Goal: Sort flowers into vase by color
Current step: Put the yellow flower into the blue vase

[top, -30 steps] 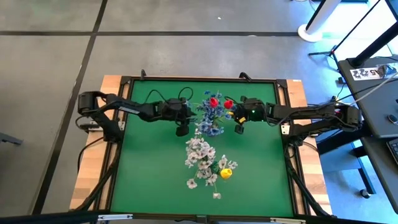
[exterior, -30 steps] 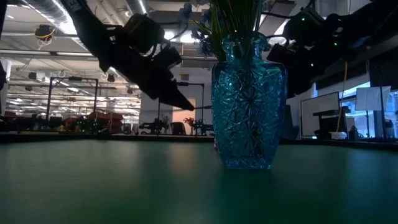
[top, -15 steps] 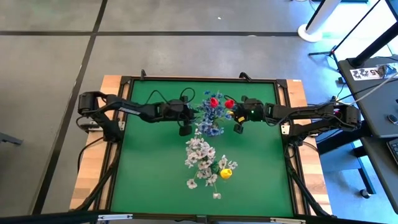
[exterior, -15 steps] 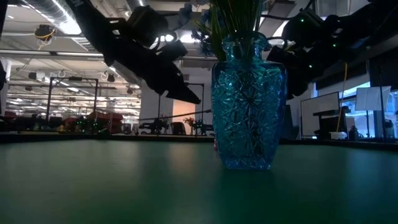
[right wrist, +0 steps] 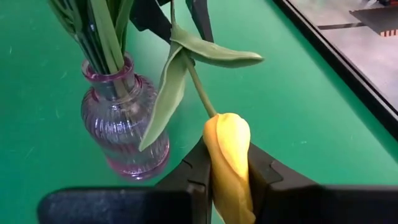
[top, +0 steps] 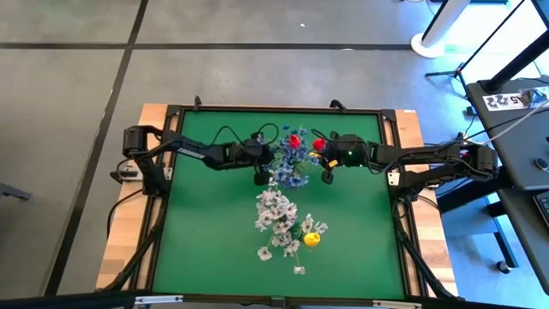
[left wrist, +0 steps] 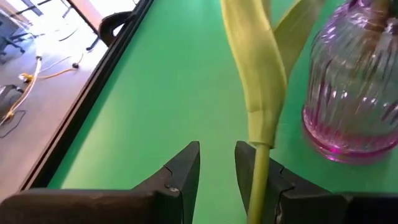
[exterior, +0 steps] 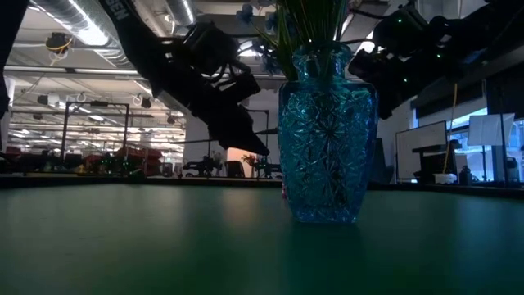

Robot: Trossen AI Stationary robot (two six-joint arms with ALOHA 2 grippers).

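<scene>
My right gripper (right wrist: 227,163) is shut on a yellow tulip (right wrist: 227,146) just right of the vases (top: 328,176). A pink ribbed glass vase (right wrist: 124,127) holds green stems, and a blue cut-glass vase (exterior: 327,139) holds more. Blue sprays and red tulips (top: 294,140) stand in them. My left gripper (left wrist: 216,158) is open just left of the vases (top: 260,178). The tulip's stem (left wrist: 259,177) runs past one of its fingers. White sprays (top: 276,215) and another yellow tulip (top: 313,239) stand in the blue vase. My right gripper pinches the yellow tulip's bloom (right wrist: 229,134) between its two fingers, coming from the table's right. The tulip is lifted clear of the mat. Its stem and leaves (right wrist: 211,57) reach on past the fingertips toward my left gripper. My left gripper: the stem lies along one finger (left wrist: 245,155), and I cannot tell whether they touch.
The green mat (top: 214,232) has a raised dark frame (top: 163,206) around it. The pink vase stands near the far middle, between both grippers; the blue vase stands nearer the near edge. The white flowers stand toward the near edge.
My left gripper has moved toward the table's right, closing on the vases and the tulip's stem, and has dropped slightly. My right gripper and the vases have stayed where they were.
</scene>
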